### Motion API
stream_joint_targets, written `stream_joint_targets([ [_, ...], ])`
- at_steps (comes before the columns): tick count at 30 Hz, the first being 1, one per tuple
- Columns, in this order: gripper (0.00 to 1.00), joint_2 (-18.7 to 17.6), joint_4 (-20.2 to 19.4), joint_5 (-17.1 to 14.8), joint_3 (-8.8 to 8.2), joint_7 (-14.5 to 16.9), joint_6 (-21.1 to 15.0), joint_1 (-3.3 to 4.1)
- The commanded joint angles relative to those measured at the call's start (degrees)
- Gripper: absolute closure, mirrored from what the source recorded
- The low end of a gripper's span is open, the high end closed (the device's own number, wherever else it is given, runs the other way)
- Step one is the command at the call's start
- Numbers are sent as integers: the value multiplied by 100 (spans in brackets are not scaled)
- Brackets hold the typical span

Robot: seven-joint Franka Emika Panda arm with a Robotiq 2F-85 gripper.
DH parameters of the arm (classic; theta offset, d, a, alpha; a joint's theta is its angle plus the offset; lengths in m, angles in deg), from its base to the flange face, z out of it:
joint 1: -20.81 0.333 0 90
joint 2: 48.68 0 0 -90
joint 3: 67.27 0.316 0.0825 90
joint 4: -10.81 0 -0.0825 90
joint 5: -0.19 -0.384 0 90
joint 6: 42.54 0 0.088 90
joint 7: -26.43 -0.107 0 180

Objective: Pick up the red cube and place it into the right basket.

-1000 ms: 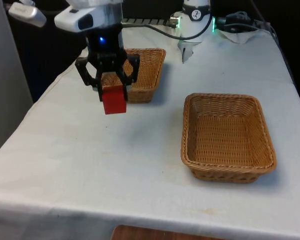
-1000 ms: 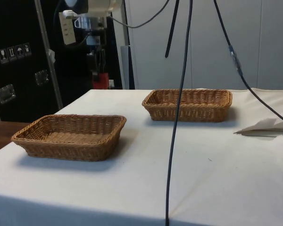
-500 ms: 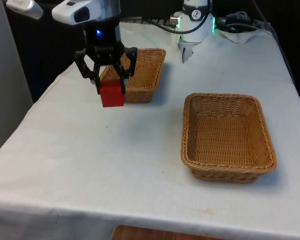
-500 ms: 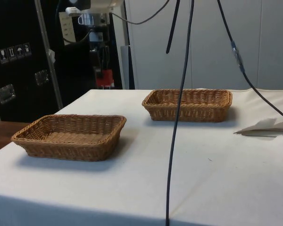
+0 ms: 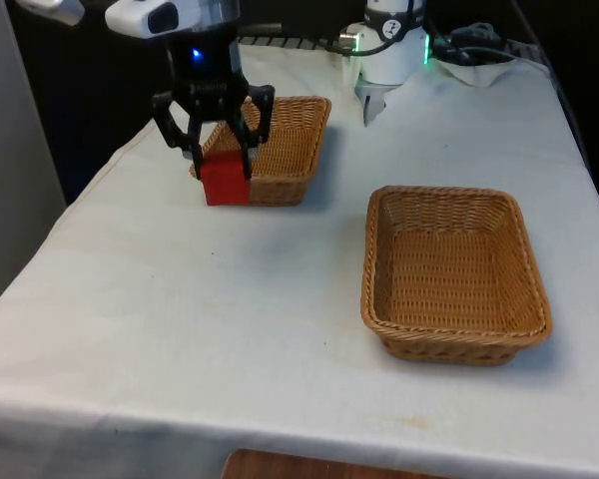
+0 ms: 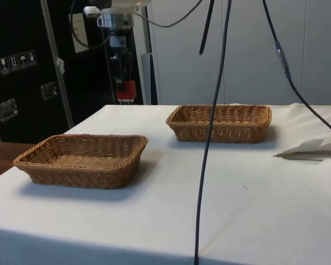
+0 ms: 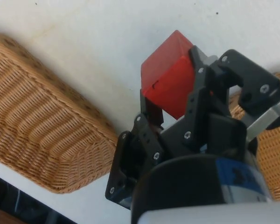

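Nearest on the counter [image 5: 180,299] sits a wicker basket [image 5: 454,274] toward the front view's right. Farther back, the jaws [image 5: 223,172] are clamped on the red cube [image 5: 225,184], holding it above the cloth just in front of the second basket [image 5: 285,150] at the front view's left.

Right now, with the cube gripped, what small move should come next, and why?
Probably carry the cube across until it is over the far basket, then open. The gripper holds it off the cloth, and in the side view it hangs beside that basket's rim, not above its inside.
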State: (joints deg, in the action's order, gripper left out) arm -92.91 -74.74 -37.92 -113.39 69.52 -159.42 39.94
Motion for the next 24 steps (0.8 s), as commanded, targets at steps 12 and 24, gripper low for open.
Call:
stream_joint_targets([
  [12,96,395,-819,-321,132,384,-705,138],
  [24,96,894,-1289,-166,11,590,-773,183],
])
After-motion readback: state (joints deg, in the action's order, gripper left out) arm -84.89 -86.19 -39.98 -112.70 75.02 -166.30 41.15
